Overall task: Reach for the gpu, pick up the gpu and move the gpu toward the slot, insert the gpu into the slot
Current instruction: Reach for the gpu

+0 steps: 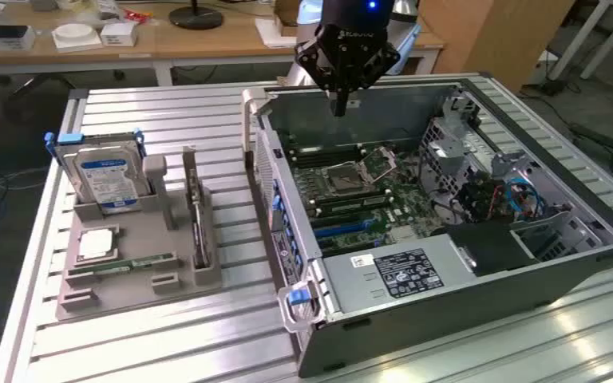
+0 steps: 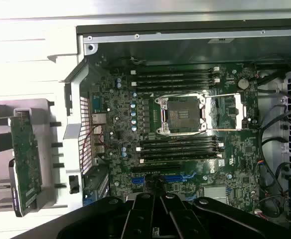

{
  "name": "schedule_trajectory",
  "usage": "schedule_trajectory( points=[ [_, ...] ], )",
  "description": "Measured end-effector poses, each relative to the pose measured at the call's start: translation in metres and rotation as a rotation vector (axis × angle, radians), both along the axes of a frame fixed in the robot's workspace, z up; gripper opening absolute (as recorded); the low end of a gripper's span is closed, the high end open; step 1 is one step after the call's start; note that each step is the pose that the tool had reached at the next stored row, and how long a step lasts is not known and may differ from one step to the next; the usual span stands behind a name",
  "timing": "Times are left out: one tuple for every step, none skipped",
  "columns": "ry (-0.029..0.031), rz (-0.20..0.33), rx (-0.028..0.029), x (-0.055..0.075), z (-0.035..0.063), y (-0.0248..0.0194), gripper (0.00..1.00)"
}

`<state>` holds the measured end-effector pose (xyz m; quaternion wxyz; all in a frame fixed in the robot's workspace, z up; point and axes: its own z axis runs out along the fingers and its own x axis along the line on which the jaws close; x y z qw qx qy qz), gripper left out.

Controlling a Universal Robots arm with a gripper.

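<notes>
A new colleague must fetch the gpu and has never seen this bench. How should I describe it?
To the exterior view's left of the open computer case sits a grey holder. The gpu stands on edge along the holder's side nearest the case. It is a thin dark card, unlike the blue-labelled hard drive and the flat-lying green memory stick.

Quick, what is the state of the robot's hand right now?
Hand: closed, holding nothing, above the open computer case.
</notes>
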<state>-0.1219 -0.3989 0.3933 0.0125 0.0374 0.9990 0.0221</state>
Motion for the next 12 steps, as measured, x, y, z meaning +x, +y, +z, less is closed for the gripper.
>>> schedule_trajectory(
  points=[
    [0.0, 0.0, 0.0, 0.0, 0.0, 0.0, 0.1],
    [0.0, 0.0, 0.0, 0.0, 0.0, 0.0, 0.1],
    [0.0, 0.0, 0.0001, 0.0, 0.0, 0.0, 0.1],
    [-0.0001, 0.0, 0.0, 0.0, 0.0, 0.0, 0.1],
    [-0.0001, 0.0, 0.0001, 0.0, 0.0, 0.0, 0.1],
    [-0.0001, 0.0, 0.0, 0.0, 0.0, 0.0, 0.1],
    [0.0, 0.0, 0.0, 0.0, 0.0, 0.0, 0.1],
    [0.0, 0.0, 0.0, -0.0001, 0.0, 0.0, 0.1],
    [-0.0001, 0.0, 0.0, -0.0006, 0.0, 0.0, 0.1],
    [0.0, 0.0, -0.0001, -0.0018, 0.0001, 0.0, 0.1],
    [0.0, 0.0, -0.0001, -0.003, 0.0, 0.0, 0.1],
    [0.0, 0.0, 0.0, -0.0044, 0.0, 0.0, 0.1]
  ],
)
